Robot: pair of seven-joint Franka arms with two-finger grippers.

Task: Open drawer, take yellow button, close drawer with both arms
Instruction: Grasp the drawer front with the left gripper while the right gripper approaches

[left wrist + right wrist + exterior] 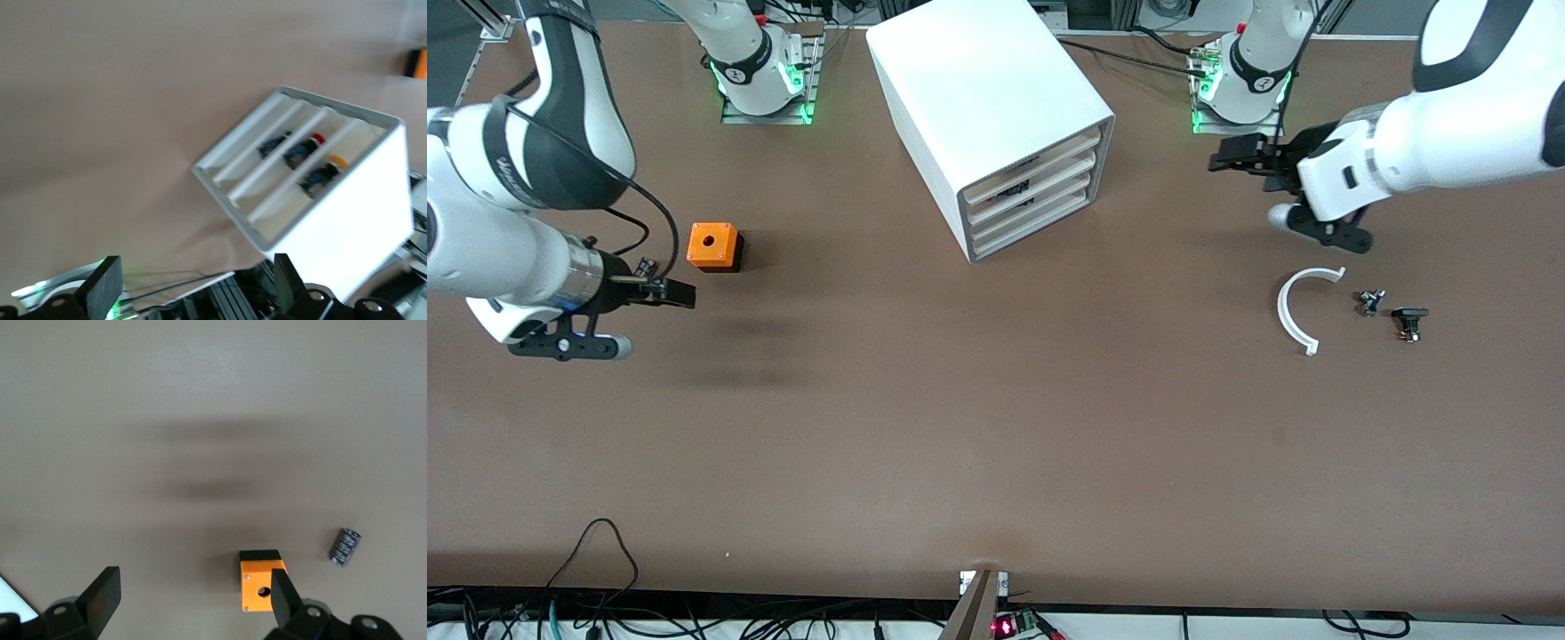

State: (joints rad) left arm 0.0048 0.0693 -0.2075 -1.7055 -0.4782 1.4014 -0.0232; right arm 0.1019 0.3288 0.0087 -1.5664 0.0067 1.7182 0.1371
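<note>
From my station I see the left gripper [1240, 157] hanging in the air with its jaws spread wide and nothing between them, off toward the left arm's end of the table from the white drawer cabinet [996, 116]. The right gripper [676, 292] is likewise fully open and empty, up over the bare table just beside the orange cube with a hole [713, 246], well apart from the cabinet toward the right arm's end. Taking the cabinet as my landmark: it stands near the middle of the table, close to the arms' bases, all its drawers pushed in. Through the left wrist camera I can look into its slots, and the button [324, 171] with the orange-yellow cap lies inside one drawer, with a red-capped part [303, 148] and a green-capped part [275, 142] in the drawers beside it. Nearer the front camera than the cabinet, toward the left arm's end, lie a white curved piece [1298, 309] and two small dark parts [1392, 309]. The right wrist camera also shows a small dark cylinder [345, 547] near the cube.
</note>
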